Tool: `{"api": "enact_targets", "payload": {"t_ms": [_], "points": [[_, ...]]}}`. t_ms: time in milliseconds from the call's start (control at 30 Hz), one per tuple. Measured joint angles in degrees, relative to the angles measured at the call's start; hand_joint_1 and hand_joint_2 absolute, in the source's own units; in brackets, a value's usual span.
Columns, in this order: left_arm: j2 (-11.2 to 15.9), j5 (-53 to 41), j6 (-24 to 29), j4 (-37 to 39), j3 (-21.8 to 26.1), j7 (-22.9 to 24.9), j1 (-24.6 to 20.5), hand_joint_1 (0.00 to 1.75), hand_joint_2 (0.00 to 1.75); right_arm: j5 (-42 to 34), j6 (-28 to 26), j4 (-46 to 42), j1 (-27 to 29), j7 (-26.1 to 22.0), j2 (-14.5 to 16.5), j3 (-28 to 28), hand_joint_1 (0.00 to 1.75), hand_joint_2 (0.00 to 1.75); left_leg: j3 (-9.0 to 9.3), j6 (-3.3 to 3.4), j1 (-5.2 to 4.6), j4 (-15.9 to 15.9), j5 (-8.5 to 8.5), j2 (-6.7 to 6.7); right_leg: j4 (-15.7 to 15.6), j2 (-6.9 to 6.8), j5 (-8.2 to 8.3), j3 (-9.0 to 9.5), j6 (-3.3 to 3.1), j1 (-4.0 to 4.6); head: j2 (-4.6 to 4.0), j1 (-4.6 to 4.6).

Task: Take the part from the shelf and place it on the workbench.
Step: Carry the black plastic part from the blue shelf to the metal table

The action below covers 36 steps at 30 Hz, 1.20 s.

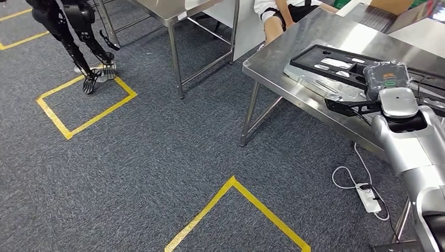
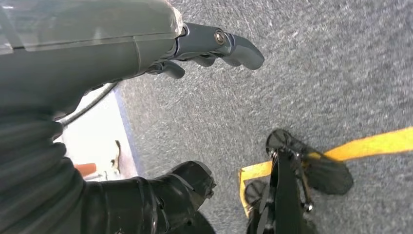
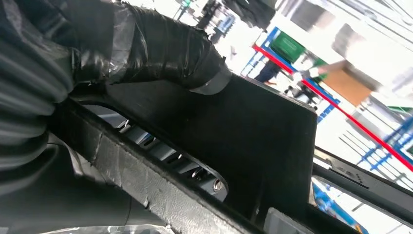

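Counted: two steel surfaces, one right [image 1: 315, 47], one far [image 1: 168, 10]. One black part [image 1: 346, 63] on the right surface. Three yellow floor squares [image 1: 86, 105], [image 1: 236, 210]. One power strip [image 1: 367, 197]. One seated person [image 1: 283, 13].

— Floor? Grey carpet [image 1: 157, 157] across most of the frame, marked with yellow tape [image 1: 84, 105]: a square outline at mid left, an angled corner at bottom centre, another strip at the far upper left.

— Furniture? Steel workbench [image 1: 309, 58] at upper right, thin metal legs at its near corner. Second steel table [image 1: 173, 16] at top centre. White power strip [image 1: 368, 198] with looping white cable on the carpet at lower right.

— Light? Bright, even, glinting off both metal tops.
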Motion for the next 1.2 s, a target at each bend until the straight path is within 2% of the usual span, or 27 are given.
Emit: {"api": "enact_targets", "payload": {"t_ms": [67, 100, 133, 200, 233, 300, 333, 400, 433, 467, 500, 533, 600, 633, 700, 733, 800, 833, 867, 900, 933, 967, 1000, 1033, 1100, 1133, 1200], "points": [[-0.1, 0.0, -0.1, 0.0, -0.1, 0.0, 0.0, 0.0, 1.75, 0.0, -0.1, -0.1, -0.5, -0.1, 0.1, 0.0, 1.75, 1.75, 0.38, -0.32, -0.19, 0.0, -0.38, 1.2, -7.5, -2.4, 2.74, 3.92, -0.64, 0.69, 0.0, 0.0], [-0.1, 0.1, -0.1, 0.0, -0.1, 0.0, -0.1, 0.0, 1.75, 0.0, -0.2, 0.0, -0.9, -0.1, 0.3, 0.0, 1.75, 1.75, 0.51, -0.55, -0.32, 0.0, -0.57, 1.76, -9.6, -3.13, 3.19, 4.93, -1.03, 1.07, 0.0, 0.0], [-0.1, 0.2, -0.1, 0.0, -0.1, 0.1, -0.1, 0.0, 1.75, 0.0, -0.2, 0.1, -1.3, -0.2, 0.5, 0.0, 1.75, 1.75, 0.64, -0.81, -0.44, -0.1, -0.74, 2.34, -10.2, -3.24, 3.02, 5.15, -1.37, 1.38, 0.0, -0.01], [-0.1, 0.5, 0.0, 0.0, -0.1, 0.2, -0.4, 0.0, 1.75, 0.0, -0.3, 0.6, -2.3, -0.2, 1.3, 0.1, 1.75, 1.75, 1.07, -1.39, -0.54, -0.2, -1.11, 3.4, -10.4, -1.79, 3.12, 5.16, -1.99, 1.32, 0.0, -0.03], [-0.1, 0.7, 0.1, 0.0, -0.1, 0.3, -0.5, 0.0, 1.75, 0.0, -0.4, 0.8, -2.9, -0.2, 1.9, 0.3, 1.75, 1.75, 1.2, -1.72, -0.5, 0.1, -1.54, 2.97, -10.7, -1.14, 3.2, 5.38, -2.25, 1.13, -0.01, -0.04], [-0.2, 1.2, 0.2, 0.0, -0.1, 0.4, -0.6, 0.0, 1.75, 0.0, -0.6, 1.5, -4.4, -0.1, 3.5, 0.8, 1.75, 1.75, -0.23, -2.24, -0.32, 3.7, -3.75, 0.3, -11.1, 0.1, 3.35, 5.82, -2.89, 0.66, -0.01, -0.07], [-0.2, 1.5, 0.2, 0.0, -0.1, 0.5, -0.5, 0.0, 1.75, -0.1, -0.7, 2.0, -5.2, -0.1, 4.5, 1.2, 1.75, 1.75, -1.95, -2.37, -0.2, 7.3, -5.38, -1.26, -11.1, 0.72, 3.32, 5.9, -3.12, 0.63, -0.01, -0.07], [-0.2, 2.0, 0.3, 0.0, 0.0, 0.6, -0.5, 0.0, 1.75, -0.3, -1.0, 2.9, -6.1, -0.1, 6.3, 1.9, 1.75, 1.75, -5.95, -2.51, -0.08, 14.5, -7.77, -2.4, -10.9, 2.2, 3.17, 5.91, -3.46, 0.64, -0.01, -0.07], [-0.3, 2.2, 0.3, 0.0, 0.0, 0.7, -0.4, 0.0, 1.75, -0.3, -1.1, 3.3, -6.3, -0.1, 7.2, 2.2, 1.75, 1.75, -7.18, -2.54, -0.08, 16.2, -7.64, -2.48, -10.7, 3.03, 3.08, 5.92, -3.52, 0.67, -0.01, -0.07], [-0.3, 2.4, 0.3, 0.0, 0.1, 0.7, -0.4, 0.0, 1.75, -0.4, -1.2, 3.7, -6.4, -0.1, 7.8, 2.6, 1.75, 1.75, -7.45, -2.53, -0.08, 15.7, -6.37, -2.53, -10.5, 3.87, 2.95, 5.91, -3.52, 0.67, 0.0, -0.08], [-0.3, 2.5, 0.3, 0.0, 0.2, 0.7, -0.4, 0.0, 1.75, -0.4, -1.3, 4.1, -6.5, -0.1, 8.4, 2.9, 1.75, 1.75, -6.72, -2.47, -0.05, 13.2, -4.17, -2.83, -10.2, 4.65, 2.78, 5.9, -3.44, 0.65, 0.0, -0.08], [-0.3, 2.6, 0.3, 0.0, 0.2, 0.7, -0.5, 0.0, 1.75, -0.4, -1.4, 4.5, -6.7, -0.1, 8.9, 3.3, 1.75, 1.75, -5.4, -2.4, 0.07, 9.3, -1.84, -3.79, -9.8, 5.31, 2.55, 5.81, -3.27, 0.59, 0.0, -0.08], [-0.4, 2.8, 0.4, 0.0, 0.3, 0.7, -0.5, 0.0, 1.75, -0.4, -1.8, 5.4, -7.4, -0.1, 9.7, 3.8, 1.75, 1.75, -3.06, -2.25, 0.26, 3.3, 0.87, -5.84, -9.0, 6.37, 2.13, 5.32, -2.74, 0.63, 0.0, -0.07], [-0.4, 2.9, 0.3, 0.0, 0.3, 0.7, -0.5, 0.0, 1.75, -0.4, -1.9, 5.8, -7.8, -0.1, 10.0, 4.0, 1.75, 1.75, -2.6, -2.16, 0.24, 2.2, 1.14, -6.37, -8.8, 6.81, 2.05, 5.08, -2.48, 0.62, 0.0, -0.05], [-0.5, 2.9, 0.3, 0.0, 0.4, 0.6, -0.5, 0.0, 1.75, -0.3, -2.3, 6.6, -8.2, -0.2, 10.3, 4.4, 1.75, 1.75, -2.45, -1.69, 0.12, 1.9, 1.18, -5.46, -8.9, 7.74, 2.2, 4.85, -1.98, 0.52, 0.0, -0.05], [-0.5, 2.9, 0.3, 0.0, 0.4, 0.6, -0.6, 0.0, 1.75, -0.3, -2.5, 6.9, -8.3, -0.2, 10.4, 4.6, 1.75, 1.75, -2.31, -1.38, 0.15, 1.7, 1.28, -4.87, -8.7, 7.31, 2.11, 4.79, -1.73, 0.53, 0.0, -0.04], [-0.6, 2.9, 0.1, 0.0, 0.5, 0.4, -0.6, 0.0, 1.75, -0.2, -2.9, 7.2, -8.6, -0.4, 10.6, 4.9, 1.75, 1.75, -2.06, -0.71, 0.32, 1.3, 1.51, -3.83, -6.3, 4.49, 0.55, 3.72, -1.2, 0.7, 0.0, 0.07], [-0.6, 2.9, 0.1, 0.0, 0.6, 0.4, -0.6, 0.0, 1.75, -0.1, -3.1, 7.4, -8.7, -0.5, 10.8, 5.1, 1.75, 1.75, -2.02, -0.5, 0.28, 1.2, 1.51, -3.43, -3.4, 2.67, -1.04, 2.42, -0.95, 0.7, 0.0, 0.13], [-0.6, 2.9, 0.1, 0.0, 0.6, 0.3, -0.5, 0.0, 1.75, -0.1, -3.2, 7.5, -8.9, -0.5, 11.0, 5.2, 1.75, 1.75, -2.03, -0.37, 0.24, 1.2, 1.48, -3.03, 0.2, 1.57, -2.78, 0.67, -0.71, 0.62, 0.0, 0.16], [-0.6, 2.9, 0.0, 0.0, 0.7, 0.3, -0.5, 0.0, 1.75, 0.0, -3.3, 7.6, -8.9, -0.5, 11.1, 5.3, 1.75, 1.75, -2.03, -0.31, 0.21, 1.2, 1.41, -2.59, 3.8, 1.13, -4.14, -1.11, -0.54, 0.46, -0.01, 0.15], [-0.6, 2.9, 0.0, 0.0, 0.7, 0.3, -0.4, 0.0, 1.75, 0.0, -3.3, 7.8, -8.9, -0.6, 11.2, 5.5, 1.75, 1.75, -2.0, -0.27, 0.21, 1.2, 1.34, -2.14, 6.2, 0.96, -4.63, -2.3, -0.44, 0.34, -0.01, 0.15], [-0.6, 2.9, 0.0, 0.0, 0.7, 0.3, -0.4, 0.0, 1.75, 0.0, -3.3, 8.0, -8.9, -0.6, 11.3, 5.7, 1.75, 1.75, -1.92, -0.28, 0.21, 1.2, 1.25, -1.79, 6.4, 0.88, -4.02, -2.48, -0.42, 0.26, -0.01, 0.15], [-0.6, 2.9, 0.0, 0.0, 0.8, 0.3, -0.4, 0.0, 1.75, 0.0, -3.3, 8.1, -8.9, -0.6, 11.4, 5.8, 1.75, 1.75, -1.79, -0.32, 0.21, 1.2, 1.15, -1.49, 4.4, 0.8, -2.47, -1.5, -0.5, 0.24, -0.01, 0.15], [-0.6, 2.9, 0.0, 0.0, 0.8, 0.3, -0.4, 0.0, 1.75, -0.1, -3.3, 8.2, -8.9, -0.7, 11.4, 5.8, 1.75, 1.75, -1.59, -0.38, 0.2, 1.2, 1.02, -1.22, 0.5, 0.62, -0.34, 0.48, -0.74, 0.32, 0.0, 0.15], [-0.8, 3.0, -0.1, 0.0, 0.8, 0.3, -0.5, 0.0, 1.75, -0.2, -3.4, 8.2, -9.3, -1.0, 11.6, 5.9, 1.75, 1.75, -1.34, -0.63, 0.12, 1.1, 0.81, -0.71, -6.8, -0.21, 2.19, 4.3, -1.52, 0.85, 0.0, 0.15], [-0.9, 3.0, -0.1, 0.0, 0.8, 0.3, -0.5, 0.0, 1.75, -0.3, -3.4, 8.3, -9.5, -1.2, 11.7, 5.9, 1.75, 1.75, -1.31, -0.81, 0.07, 1.1, 0.76, -0.46, -8.8, -0.48, 2.56, 5.28, -1.88, 1.16, -0.01, 0.15], [-1.0, 3.1, -0.1, 0.0, 0.8, 0.5, -0.6, 0.0, 1.75, -0.4, -3.2, 8.5, -10.0, -1.6, 12.0, 6.0, 1.75, 1.75, -1.2, -1.33, -0.01, 0.9, 0.74, -0.07, -9.7, -0.39, 2.35, 5.49, -2.39, 1.54, -0.01, 0.15]]}}
